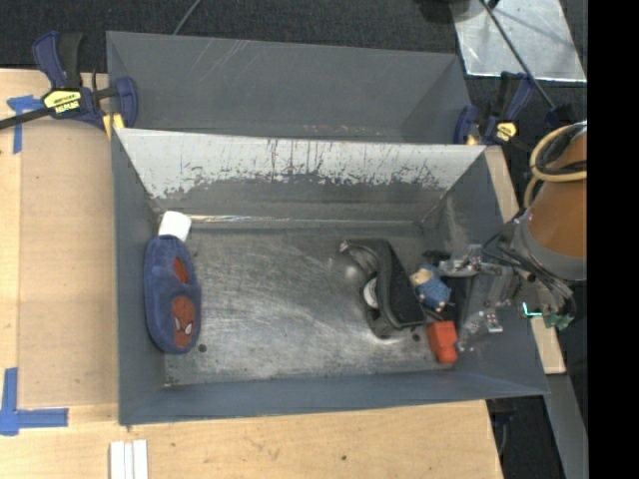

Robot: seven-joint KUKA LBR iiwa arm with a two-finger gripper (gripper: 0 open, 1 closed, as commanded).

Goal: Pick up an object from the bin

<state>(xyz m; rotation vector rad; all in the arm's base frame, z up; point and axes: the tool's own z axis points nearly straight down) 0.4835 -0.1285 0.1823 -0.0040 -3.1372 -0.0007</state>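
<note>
1 arm (559,223) from rt | tool (471,302) beside red obj (442,342), bin (300,402) rt end | tool state: can't tell

A robotics lab or test workshop, by the look of it — a scuffed grey metal bin (300,88), with a robot arm (564,218) in an orange cover reaching in from the bin's right — and black matting (300,8) and a bare metal sheet (519,28) beyond the bin's far wall.
</note>
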